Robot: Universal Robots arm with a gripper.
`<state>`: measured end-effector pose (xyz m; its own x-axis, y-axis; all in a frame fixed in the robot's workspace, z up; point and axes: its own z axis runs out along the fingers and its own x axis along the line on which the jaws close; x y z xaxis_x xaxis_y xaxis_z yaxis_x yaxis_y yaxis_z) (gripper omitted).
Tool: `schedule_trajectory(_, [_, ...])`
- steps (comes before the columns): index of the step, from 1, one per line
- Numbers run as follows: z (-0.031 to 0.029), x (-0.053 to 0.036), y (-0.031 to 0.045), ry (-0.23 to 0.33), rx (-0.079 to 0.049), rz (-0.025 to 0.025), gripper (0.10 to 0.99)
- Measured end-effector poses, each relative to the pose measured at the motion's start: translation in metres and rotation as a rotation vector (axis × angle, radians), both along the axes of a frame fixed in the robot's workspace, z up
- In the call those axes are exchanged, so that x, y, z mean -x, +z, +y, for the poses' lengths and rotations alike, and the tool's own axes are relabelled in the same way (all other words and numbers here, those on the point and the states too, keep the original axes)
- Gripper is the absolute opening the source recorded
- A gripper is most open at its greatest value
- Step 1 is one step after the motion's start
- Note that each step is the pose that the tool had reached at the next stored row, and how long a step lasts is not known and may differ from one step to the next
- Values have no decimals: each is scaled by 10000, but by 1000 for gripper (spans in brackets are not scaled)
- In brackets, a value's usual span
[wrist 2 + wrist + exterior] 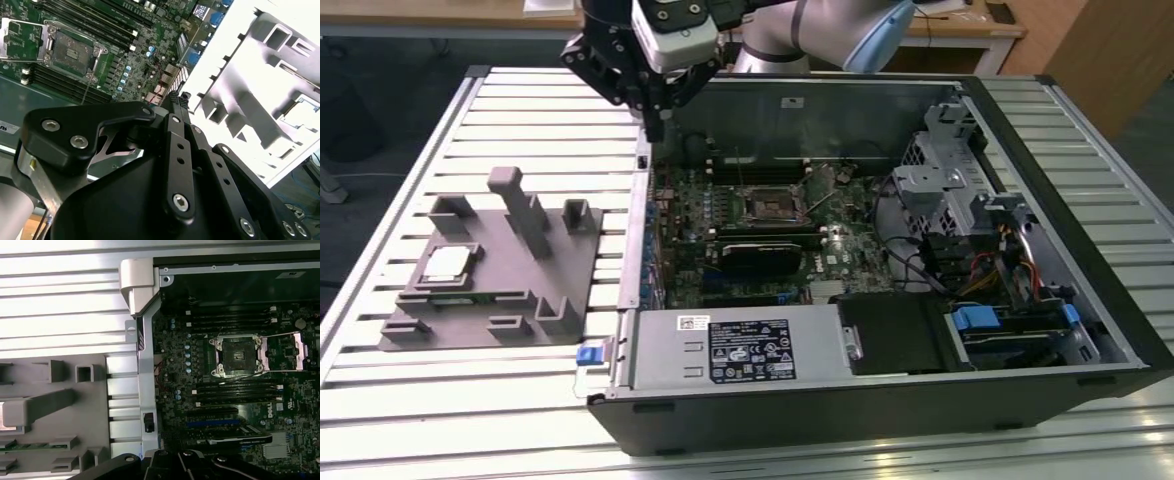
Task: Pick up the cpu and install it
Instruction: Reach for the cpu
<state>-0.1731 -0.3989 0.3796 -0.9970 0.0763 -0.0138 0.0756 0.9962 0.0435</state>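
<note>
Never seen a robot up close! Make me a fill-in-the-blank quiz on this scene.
1. The cpu rests on the grey block, ____ the computer case.
2. In the exterior view, the block lies to the case's ____.
3. The motherboard's socket is ____ of any chip.
Missing words: outside; left; empty.

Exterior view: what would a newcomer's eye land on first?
The open computer case on the slatted table, its green motherboard bare with the open socket mid-board. The gripper hangs over the case's wall on the exterior view's left. Beside the case on that side, the cpu lies on a grey block.
</note>
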Motion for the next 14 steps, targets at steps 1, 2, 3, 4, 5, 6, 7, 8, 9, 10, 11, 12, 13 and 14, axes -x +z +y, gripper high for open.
schedule_trajectory(1, [0, 3, -1, 0, 1, 5, 106])
schedule_trajectory(2, [0, 5, -3, 1, 1, 9, 106])
schedule_trajectory(3, [0, 8, -4, 0, 1, 12, 106])
schedule_trajectory(4, [0, 10, -6, 1, 0, 15, 106])
schedule_trajectory(5, [0, 13, -8, 0, 1, 18, 106])
schedule_trajectory(6, [0, 15, -9, 0, 1, 21, 106])
schedule_trajectory(7, [0, 18, -10, 0, 0, 24, 106])
schedule_trajectory(8, [0, 20, -12, 0, 0, 27, 106])
schedule_trajectory(9, [0, 23, -13, 0, 0, 29, 106])
schedule_trajectory(10, [0, 26, -15, 0, 0, 32, 106])
schedule_trajectory(11, [0, 29, -16, 0, 0, 34, 106])
schedule_trajectory(12, [0, 31, -17, 0, 0, 36, 106])
schedule_trajectory(13, [0, 34, -18, 0, 0, 39, 106])
schedule_trajectory(14, [0, 37, -20, 0, 0, 41, 106])
